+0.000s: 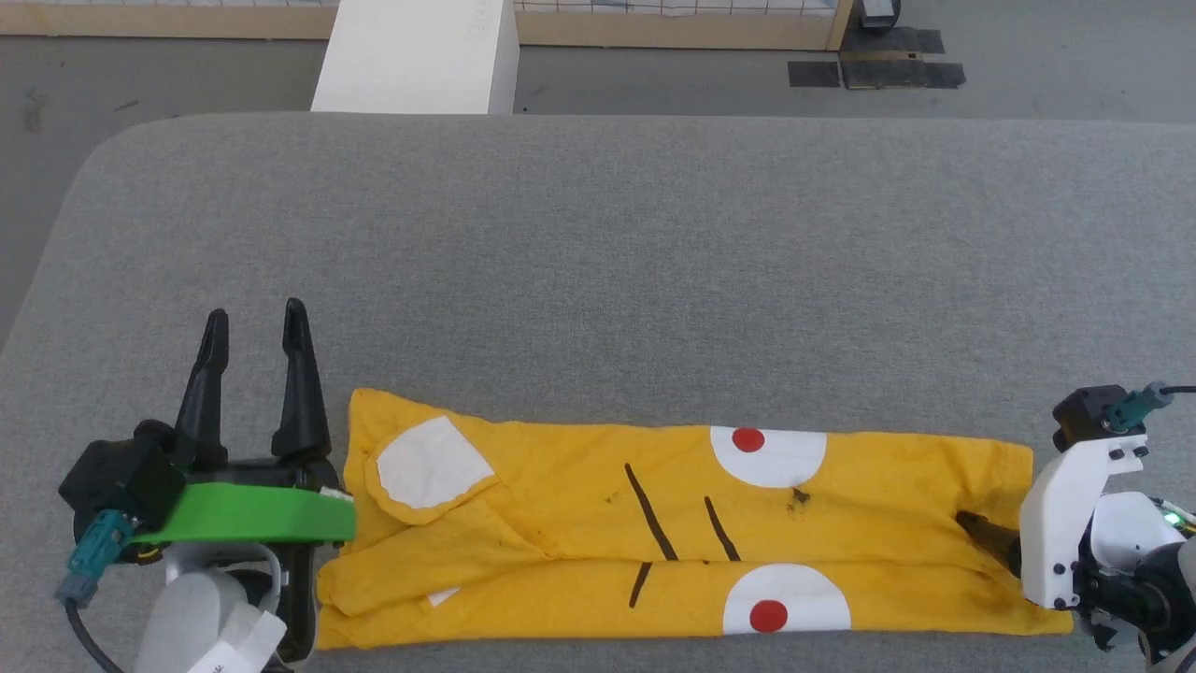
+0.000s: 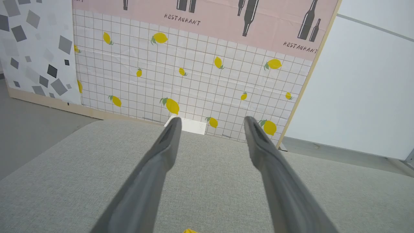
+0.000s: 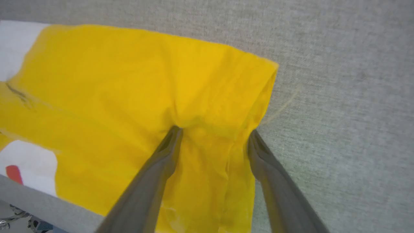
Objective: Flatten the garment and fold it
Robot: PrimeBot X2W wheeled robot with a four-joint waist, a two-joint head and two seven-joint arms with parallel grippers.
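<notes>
"RESTAURANT" printed on the pink wall panel (image 2: 182, 19). Shirt (image 1: 673, 533) lies folded in a strip along the table's (image 1: 598, 234) near edge, long axis left-right, sleeves left. Left gripper (image 1: 257, 310) is spread and empty beside the sleeve end. Right gripper (image 3: 215, 129) is spread, tips on the hem end.

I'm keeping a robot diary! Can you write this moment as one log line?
garment: folded into long strip on grey surface | left gripper: open, beside garment | right gripper: open, tips on garment's end
</notes>
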